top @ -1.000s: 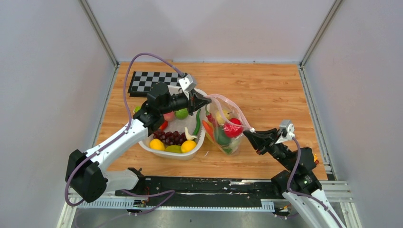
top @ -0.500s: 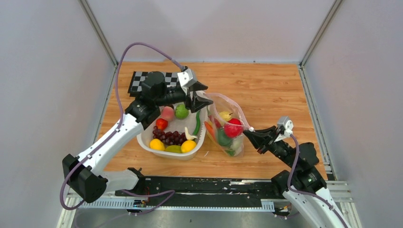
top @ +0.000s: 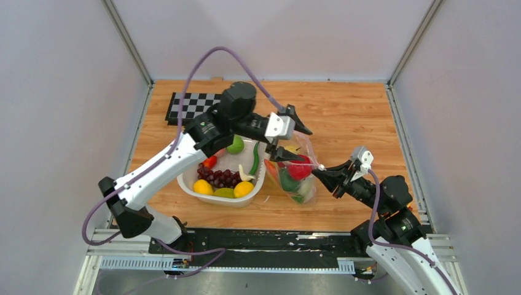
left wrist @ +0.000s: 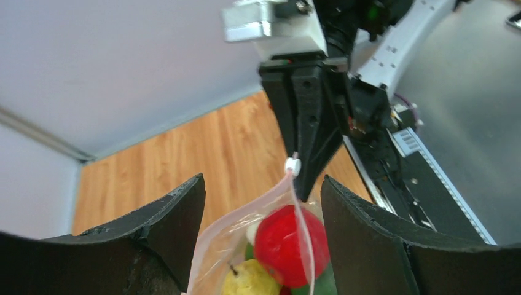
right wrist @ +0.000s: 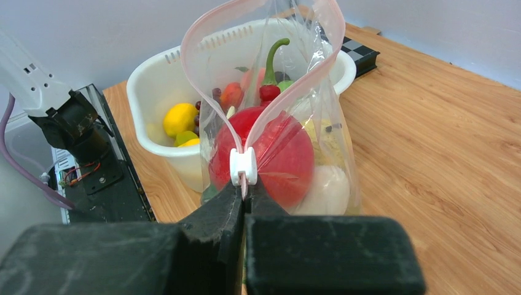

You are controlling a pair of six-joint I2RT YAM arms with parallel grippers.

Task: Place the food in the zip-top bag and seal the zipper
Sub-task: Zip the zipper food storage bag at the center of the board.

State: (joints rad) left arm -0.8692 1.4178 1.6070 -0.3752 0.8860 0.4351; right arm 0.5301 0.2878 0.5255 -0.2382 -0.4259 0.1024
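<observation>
The zip-top bag [top: 297, 174] stands right of the basket with its mouth open. Inside it are a red tomato [right wrist: 273, 150], a yellow pear [left wrist: 249, 279] and other food. Its pink zipper [right wrist: 191, 58] loops wide open, and the white slider [right wrist: 244, 166] sits at the near end. My right gripper [right wrist: 246, 187] is shut on the zipper strip just below the slider. Over the bag's mouth hovers my left gripper [left wrist: 261, 209], open, its fingers either side of the tomato and touching nothing. More food, lemons [top: 203, 186], grapes [top: 219, 177] and a lime [top: 235, 145], lies in the basket.
The white slotted basket [top: 186, 182] touches the bag's left side. A checkerboard card [top: 187, 104] lies at the back left. Black rails [top: 258, 243] run along the near table edge. Grey walls close in the left, right and back.
My left gripper opened, let go of the bag's far corner, and swung right and up over the bag's mouth. The right gripper kept its hold and barely moved.
</observation>
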